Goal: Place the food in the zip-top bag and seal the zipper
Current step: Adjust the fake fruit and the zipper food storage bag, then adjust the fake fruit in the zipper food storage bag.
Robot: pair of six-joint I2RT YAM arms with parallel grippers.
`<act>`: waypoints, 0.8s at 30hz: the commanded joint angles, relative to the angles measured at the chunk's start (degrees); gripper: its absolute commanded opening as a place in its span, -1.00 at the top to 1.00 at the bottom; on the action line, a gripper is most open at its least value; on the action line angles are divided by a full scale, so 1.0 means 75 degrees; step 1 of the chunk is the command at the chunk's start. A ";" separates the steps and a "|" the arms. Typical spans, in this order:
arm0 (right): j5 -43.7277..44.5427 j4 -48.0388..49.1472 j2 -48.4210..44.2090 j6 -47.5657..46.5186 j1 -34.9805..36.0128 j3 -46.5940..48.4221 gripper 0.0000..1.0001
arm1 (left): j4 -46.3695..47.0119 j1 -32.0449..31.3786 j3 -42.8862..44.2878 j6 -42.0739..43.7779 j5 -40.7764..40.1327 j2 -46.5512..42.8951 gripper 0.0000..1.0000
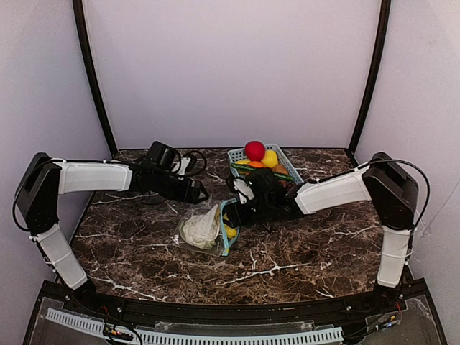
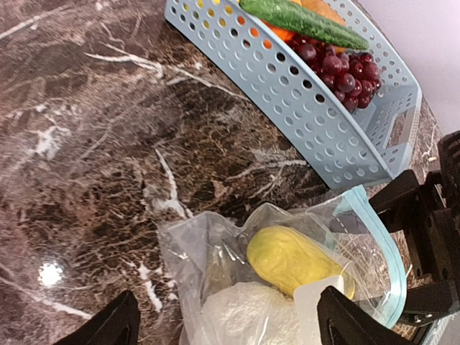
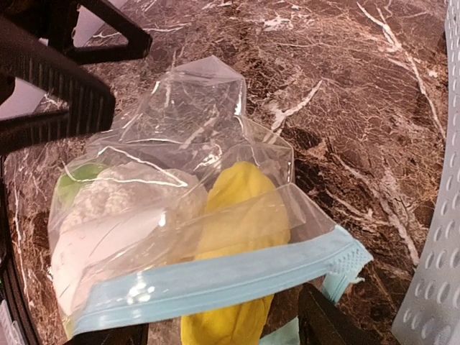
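Note:
The clear zip-top bag (image 1: 188, 231) lies on the marble table (image 1: 302, 244) between both grippers. Inside it are the white cauliflower (image 3: 108, 223), a plump yellow oval food and a small light-green piece (image 3: 75, 183). The light-blue zipper (image 3: 215, 284) stands apart at the mouth, and the yellow food's end pokes out beneath the upper strip. My left gripper (image 2: 230, 323) is open, its fingers wide on either side of the bag's closed end. At the mouth edge my right gripper (image 3: 223, 334) is open too, with the zipper strip crossing just above its fingers (image 3: 330, 323).
A light-blue lattice basket (image 1: 287, 164) stands just behind the bag, holding a red ball-like fruit (image 1: 254, 150), dark purple grapes (image 2: 345, 72) and other toy foods. Both grippers sit close together over the bag. Pale walls enclose the table.

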 commanded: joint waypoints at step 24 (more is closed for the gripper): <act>-0.0578 0.1721 -0.1258 0.1576 0.0099 -0.2456 0.13 | -0.1093 -0.2435 0.0437 -0.1235 -0.1910 -0.0802 -0.34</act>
